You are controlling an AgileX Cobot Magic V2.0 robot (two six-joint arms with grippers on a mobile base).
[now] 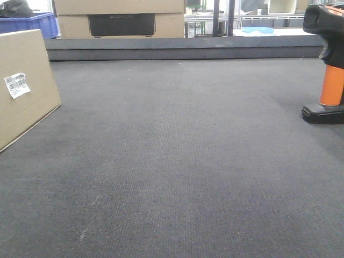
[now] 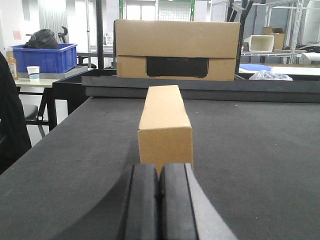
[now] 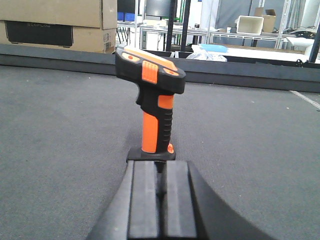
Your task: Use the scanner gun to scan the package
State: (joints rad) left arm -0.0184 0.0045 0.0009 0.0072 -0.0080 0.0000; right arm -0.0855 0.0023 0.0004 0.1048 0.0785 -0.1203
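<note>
The package [image 1: 24, 86], a tan cardboard box with a white barcode label [image 1: 16, 85], stands at the left edge of the dark mat. In the left wrist view its narrow end [image 2: 165, 127] faces me, just beyond my left gripper [image 2: 159, 172], whose pads are pressed together with nothing between them. The scanner gun [image 1: 329, 64] stands upright on its black base at the right edge, black head over orange handle. In the right wrist view the scanner gun [image 3: 152, 102] rises just past my right gripper [image 3: 160, 167], shut and empty.
A dark raised ledge [image 1: 183, 47] runs along the mat's far edge. Behind it stands a larger cardboard box with a dark panel [image 1: 121, 21], and a blue bin [image 1: 32, 22] sits at the far left. Tables and shelving fill the background.
</note>
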